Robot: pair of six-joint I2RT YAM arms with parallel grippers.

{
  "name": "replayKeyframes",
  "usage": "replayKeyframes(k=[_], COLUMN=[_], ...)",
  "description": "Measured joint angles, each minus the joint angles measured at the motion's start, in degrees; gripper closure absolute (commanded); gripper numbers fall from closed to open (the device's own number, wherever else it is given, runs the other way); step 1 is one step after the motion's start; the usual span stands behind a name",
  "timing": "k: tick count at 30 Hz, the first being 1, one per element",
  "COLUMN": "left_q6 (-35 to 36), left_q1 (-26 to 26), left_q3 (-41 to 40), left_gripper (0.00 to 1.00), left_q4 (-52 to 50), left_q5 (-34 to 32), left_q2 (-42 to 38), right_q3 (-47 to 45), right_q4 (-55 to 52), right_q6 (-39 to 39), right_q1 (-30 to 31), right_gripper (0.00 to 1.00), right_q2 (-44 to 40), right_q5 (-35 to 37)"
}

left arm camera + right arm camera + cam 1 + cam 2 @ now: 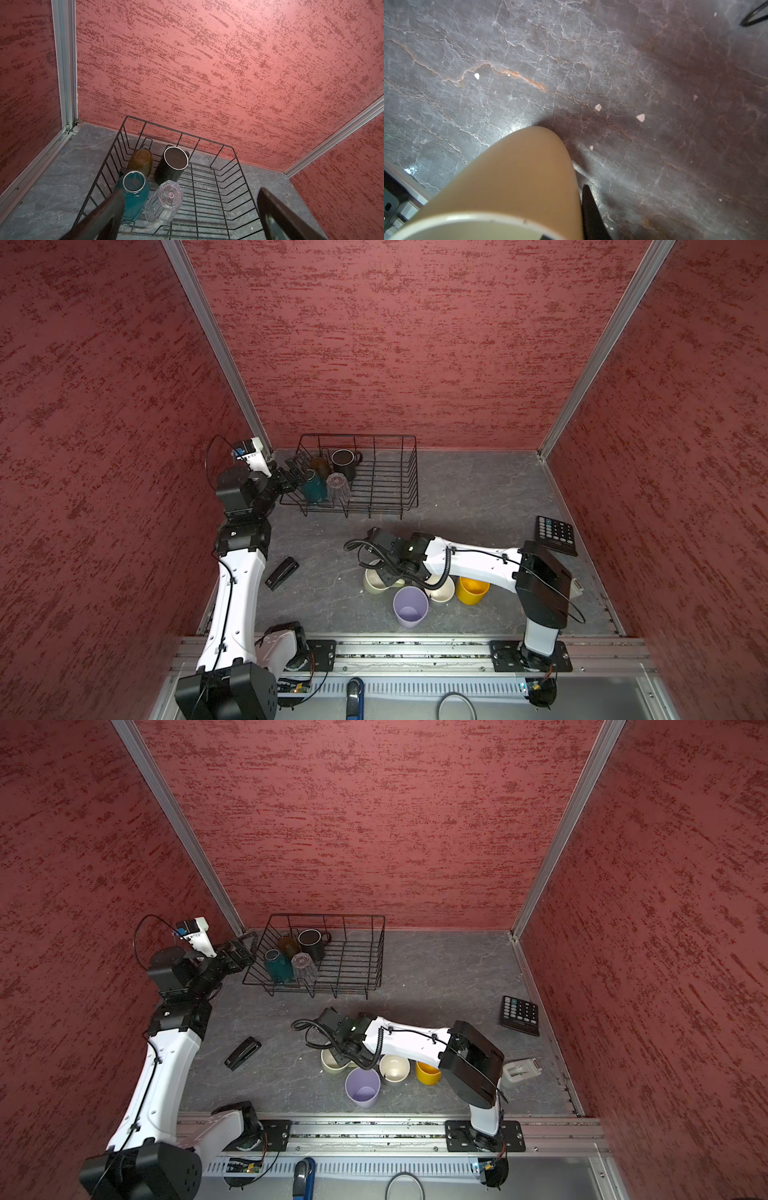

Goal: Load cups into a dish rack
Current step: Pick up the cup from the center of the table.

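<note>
One black wire dish rack (411,472) stands on the grey table against the back wall. Everything below is placed from it.

The left gripper (296,472) hangs at the rack's end nearest the left arm, high above the rim. Its jaws are spread wide and hold nothing. The right gripper (388,572) is well in front of the rack, down at the pale green mug (374,583). In the right wrist view one dark finger (588,207) lies against the outside of that mug's wall. The other finger is hidden, so I cannot tell whether the jaws have it pinched.

Four cups are inside the rack, bunched at the end by the left gripper:
- the black mug (345,462) and the amber tumbler (320,466) toward the back wall
- the teal mug (134,193) and the clear glass (166,199) in front of them, both bottom up

Four more cups stand on the table well in front of the rack. These are the pale green mug, the lilac tumbler (410,605), the grey mug (440,591) and the yellow mug (471,589).

A black calculator (557,535) lies off the rack's far end by the side wall. A black stapler (282,572) lies in front of the rack's near end.
</note>
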Motion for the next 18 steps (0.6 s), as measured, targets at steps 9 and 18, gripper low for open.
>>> replayKeyframes(k=[9, 18], left_q6=[-0.09, -0.66], left_q1=[0.26, 0.98], left_q3=[-3.45, -6.14], left_gripper=[0.00, 0.00], left_q4=[3.21, 8.72], left_q5=[-1.27, 1.57], left_q2=[-3.39, -3.37], right_q3=[-0.31, -7.43], right_q4=[0.59, 4.72], right_q6=[-0.61, 0.11], right_q1=[-0.07, -6.91], right_gripper=[1.00, 1.00], right_q2=[-0.37, -14.25], right_q5=[0.50, -3.13])
